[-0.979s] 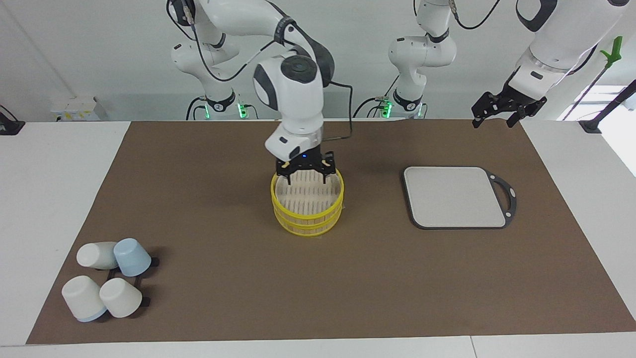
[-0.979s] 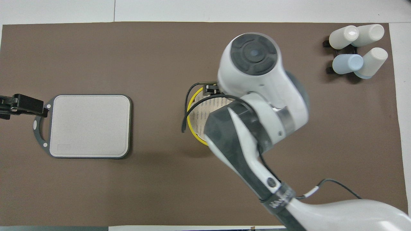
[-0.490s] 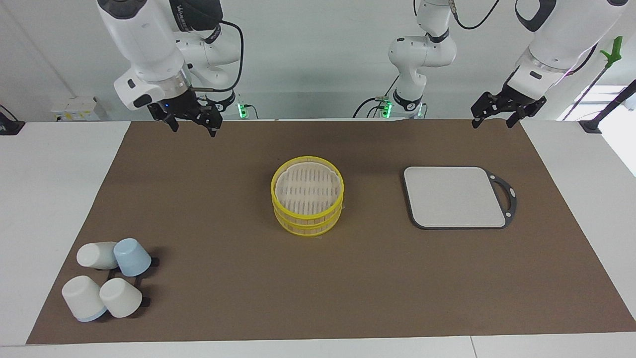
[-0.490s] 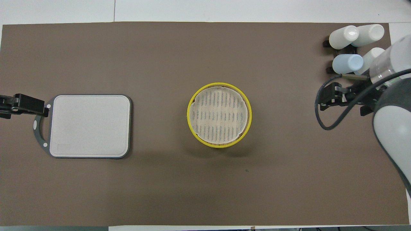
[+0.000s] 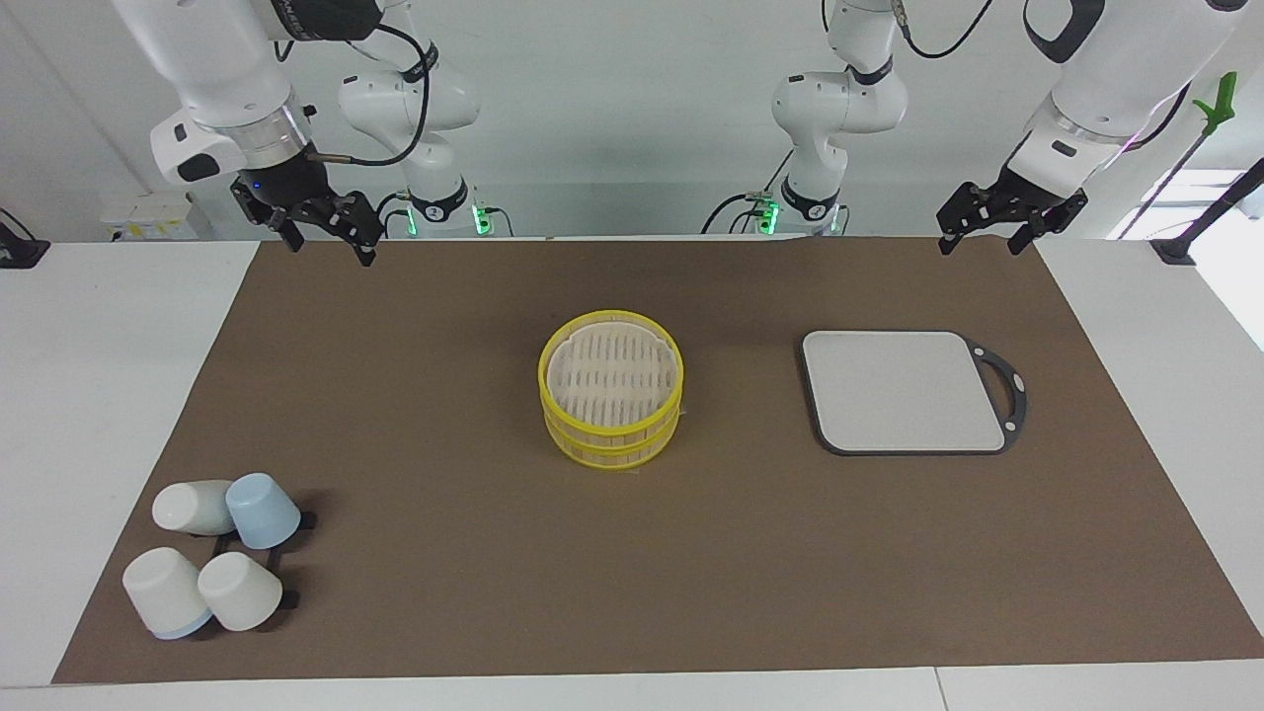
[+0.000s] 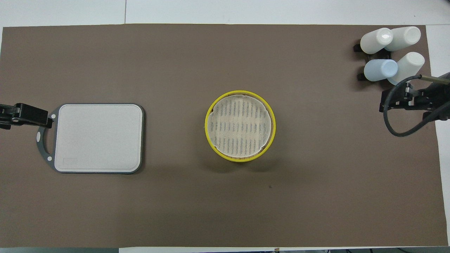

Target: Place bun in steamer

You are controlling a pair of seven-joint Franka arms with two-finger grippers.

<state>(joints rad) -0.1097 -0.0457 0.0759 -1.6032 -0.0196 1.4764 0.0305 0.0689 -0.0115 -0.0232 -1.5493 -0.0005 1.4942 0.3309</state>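
Between and below the raised right end effector (image 5: 326, 242) and left end effector (image 5: 987, 235), both fingers-apart and empty, the steamer (image 5: 611, 390) stands lidded on the worktop (image 5: 444, 592); no bun shows, so confirm it lies inside.

Desk (image 5: 99, 395): white top, almost wholly covered by a brown mat (image 5: 444, 553) that carries everything else.
Steamer (image 5: 610, 401): yellow-rimmed round basket at the mat's middle, pale slatted lid closed on top.
Board (image 5: 904, 390): grey rectangular board with a dark rim and loop handle, lying flat toward the left arm's end, well apart from the steamer.
Cups (image 5: 212, 553): four cups, three white and one pale blue, clustered on a small black rack (image 5: 259, 553) at the right arm's end, farther from the robots than the steamer.
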